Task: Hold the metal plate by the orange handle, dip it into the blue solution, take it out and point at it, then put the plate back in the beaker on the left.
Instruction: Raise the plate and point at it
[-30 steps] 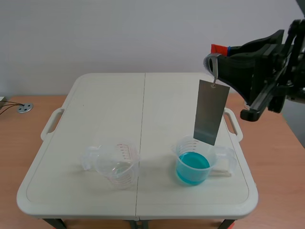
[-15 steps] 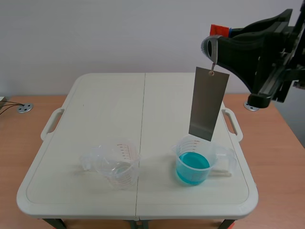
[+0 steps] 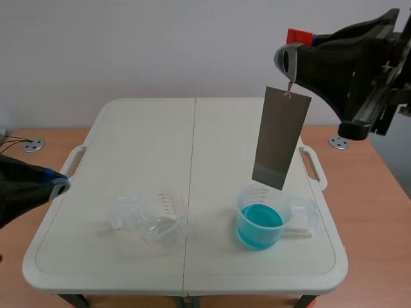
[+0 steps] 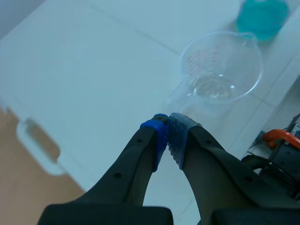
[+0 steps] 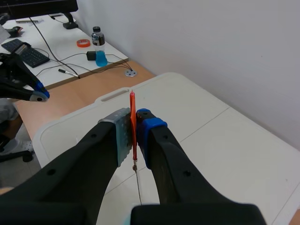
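Right fingers (image 5: 151, 127): clamped on the orange handle (image 5: 133, 117), a thin tab pinched between the pads, high over the worktop's (image 3: 148, 138) right half.
Metal plate (image 3: 280, 138): hangs from the handle, slightly tilted; its lower edge is above the blue solution (image 3: 259, 224) and clear of the liquid.
Blue-solution beaker: near the front edge, right of the centre seam.
Empty beaker (image 3: 156, 219): near the front edge, left of the seam.
Left fingers (image 4: 180, 136): together, holding nothing, at the worktop's left edge.
Step (judged): plate is out of the solution, so pointing is due.
Method: hold the right arm motionless so the plate does not swing. Bring the closed left tips toward the plate's face, passing above the empty beaker — stop short, no contact.
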Action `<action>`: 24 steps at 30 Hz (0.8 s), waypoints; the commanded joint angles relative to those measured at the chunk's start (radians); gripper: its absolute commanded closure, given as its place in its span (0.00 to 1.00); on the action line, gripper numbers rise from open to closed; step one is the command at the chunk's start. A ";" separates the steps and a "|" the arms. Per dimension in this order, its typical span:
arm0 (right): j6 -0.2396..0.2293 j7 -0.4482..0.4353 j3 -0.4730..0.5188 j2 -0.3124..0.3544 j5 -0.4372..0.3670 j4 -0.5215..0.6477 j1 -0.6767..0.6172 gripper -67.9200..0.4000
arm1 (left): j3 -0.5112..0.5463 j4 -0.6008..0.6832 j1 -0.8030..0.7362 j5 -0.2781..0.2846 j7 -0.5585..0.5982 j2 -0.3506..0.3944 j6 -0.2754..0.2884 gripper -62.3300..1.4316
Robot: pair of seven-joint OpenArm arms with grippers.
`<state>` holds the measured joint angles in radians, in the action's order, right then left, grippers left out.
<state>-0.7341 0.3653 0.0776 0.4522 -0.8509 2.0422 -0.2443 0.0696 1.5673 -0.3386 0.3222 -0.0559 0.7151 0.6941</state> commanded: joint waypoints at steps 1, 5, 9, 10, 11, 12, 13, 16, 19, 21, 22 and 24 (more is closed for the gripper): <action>-0.011 -0.012 0.010 0.010 -0.018 0.016 0.014 0.98 | -0.045 0.011 0.038 0.011 0.010 -0.003 0.002 0.95; -0.011 -0.012 0.010 0.010 -0.023 0.016 0.014 0.98 | -0.190 0.010 0.148 0.010 -0.010 -0.015 0.002 0.95; -0.011 -0.011 0.009 0.010 -0.026 0.016 0.014 0.98 | -0.296 0.010 0.240 0.003 -0.048 -0.058 0.002 0.95; -0.011 -0.011 0.009 0.010 -0.026 0.016 0.014 0.98 | -0.318 0.010 0.259 0.003 -0.058 -0.071 0.002 0.95; -0.011 -0.011 0.009 0.010 -0.026 0.016 0.014 0.98 | -0.341 0.010 0.278 0.003 -0.071 -0.084 0.002 0.95; -0.011 -0.011 0.009 0.010 -0.026 0.016 0.014 0.98 | -0.363 0.010 0.295 -0.001 -0.080 -0.096 0.002 0.95; -0.011 -0.011 0.009 0.010 -0.026 0.016 0.014 0.98 | -0.385 0.009 0.311 -0.008 -0.089 -0.108 0.002 0.95; -0.011 -0.011 0.009 0.010 -0.026 0.016 0.014 0.98 | -0.448 0.003 0.355 -0.042 -0.106 -0.146 0.002 0.95; -0.011 -0.011 0.009 0.010 -0.026 0.016 0.014 0.98 | -0.503 -0.022 0.392 -0.055 -0.126 -0.190 0.002 0.95; -0.011 -0.011 0.009 0.010 -0.026 0.016 0.014 0.98 | -0.531 -0.043 0.412 -0.058 -0.129 -0.219 0.002 0.95; -0.011 -0.011 0.009 0.010 -0.026 0.016 0.014 0.98 | -0.542 -0.052 0.422 -0.059 -0.129 -0.233 0.002 0.95; -0.011 -0.011 0.009 0.010 -0.025 0.016 0.014 0.98 | -0.565 -0.070 0.439 -0.080 -0.129 -0.261 0.002 0.95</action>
<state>-0.7341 0.3660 0.0776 0.4522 -0.8581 2.0422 -0.2443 -0.4988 1.4929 0.0921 0.2440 -0.1940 0.4610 0.6945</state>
